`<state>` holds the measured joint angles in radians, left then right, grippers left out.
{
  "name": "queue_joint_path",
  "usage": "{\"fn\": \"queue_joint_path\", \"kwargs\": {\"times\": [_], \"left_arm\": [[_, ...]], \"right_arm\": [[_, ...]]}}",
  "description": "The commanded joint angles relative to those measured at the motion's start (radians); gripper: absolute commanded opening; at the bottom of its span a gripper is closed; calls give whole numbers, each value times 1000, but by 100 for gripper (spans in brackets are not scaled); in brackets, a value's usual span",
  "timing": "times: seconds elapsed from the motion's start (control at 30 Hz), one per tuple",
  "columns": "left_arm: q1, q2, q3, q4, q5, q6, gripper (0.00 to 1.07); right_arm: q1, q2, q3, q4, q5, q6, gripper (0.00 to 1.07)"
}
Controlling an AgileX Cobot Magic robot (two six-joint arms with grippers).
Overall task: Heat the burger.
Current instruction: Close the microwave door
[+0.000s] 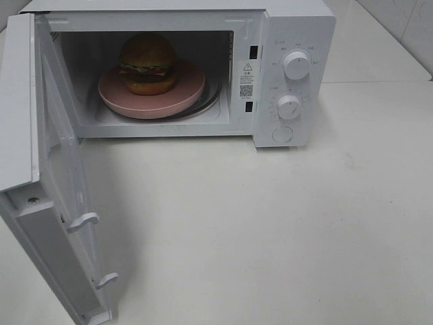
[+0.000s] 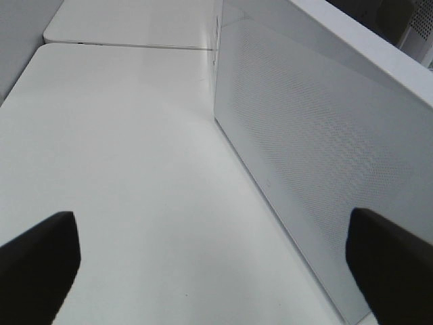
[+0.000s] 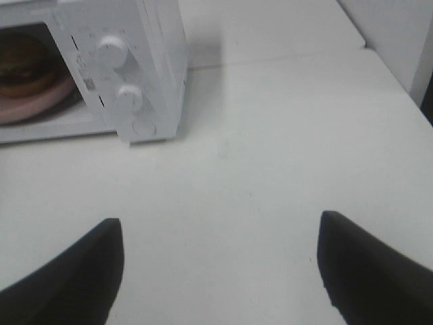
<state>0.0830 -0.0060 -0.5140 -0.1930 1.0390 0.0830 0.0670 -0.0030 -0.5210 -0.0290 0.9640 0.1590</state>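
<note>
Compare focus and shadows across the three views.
Exterior high: sharp; the open white microwave door casts a soft shadow on the white table. Left wrist: black gripper fingers sharp. Right wrist: soft throughout; round white dials hazy, brown burger dim.

The microwave [image 1: 298, 27] stands at the back of the table [image 1: 270, 230], its door [image 1: 47, 203] swung out to the front on the left, and inside it the burger [image 1: 148, 62] sits on the plate [image 1: 152, 101]. Right of the cavity, the upper knob [image 1: 297, 65] stands above the lower knob [image 1: 289, 107]. My left gripper [image 2: 213, 271] hangs over the table beside the door's outer face, my right gripper [image 3: 220, 264] over the table in front of the knobs.
</note>
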Motion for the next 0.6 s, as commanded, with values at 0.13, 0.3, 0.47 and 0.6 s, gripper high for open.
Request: {"fn": "queue_joint_path", "kwargs": {"times": [0.13,0.3,0.47,0.6], "left_arm": [[-2,-20,3,1,-8,1,100],[-2,-20,3,1,-8,1,100],[-2,-20,3,1,-8,1,100],[-2,-20,3,1,-8,1,100]], "right_arm": [[-9,-27,15,42,74,-25,75],[-9,-27,15,49,74,-36,75],[-9,-27,15,49,73,-36,75],[-8,-27,15,49,73,-36,75]]}}
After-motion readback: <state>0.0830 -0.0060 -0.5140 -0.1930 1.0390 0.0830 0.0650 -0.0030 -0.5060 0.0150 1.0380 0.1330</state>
